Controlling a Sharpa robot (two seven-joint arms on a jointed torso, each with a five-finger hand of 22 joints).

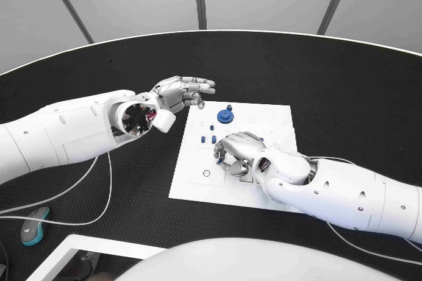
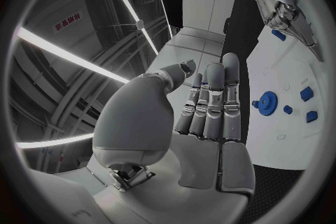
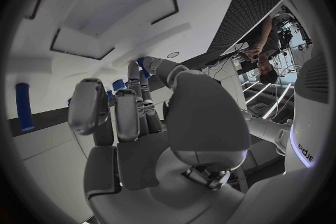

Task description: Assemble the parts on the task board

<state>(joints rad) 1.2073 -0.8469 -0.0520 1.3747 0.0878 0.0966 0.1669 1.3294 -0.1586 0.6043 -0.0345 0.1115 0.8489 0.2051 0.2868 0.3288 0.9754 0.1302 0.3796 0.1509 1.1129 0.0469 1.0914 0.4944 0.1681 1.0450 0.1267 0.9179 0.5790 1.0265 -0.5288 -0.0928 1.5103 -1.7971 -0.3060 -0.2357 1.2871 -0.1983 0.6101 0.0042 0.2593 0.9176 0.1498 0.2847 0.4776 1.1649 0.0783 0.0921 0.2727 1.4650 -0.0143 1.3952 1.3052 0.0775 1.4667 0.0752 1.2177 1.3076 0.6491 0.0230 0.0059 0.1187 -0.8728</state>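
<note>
Off the board's (image 1: 264, 195) left edge, left robot hand (image 1: 180, 92) raised above the surface (image 1: 334, 80), fingers apart, holding nothing. Mid-board: blue gear (image 1: 226, 116), small blue parts (image 1: 208, 135). Just right of them, right robot hand (image 1: 236, 152) lowered on board, fingers curled; grip not discernible.

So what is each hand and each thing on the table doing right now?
left hand: open, holds nothing, beside the board
right hand: over the board, fingers curled down; hold unclear
task board: flat on the table
blue gear: sits on the board
small blue parts: on the board
</note>
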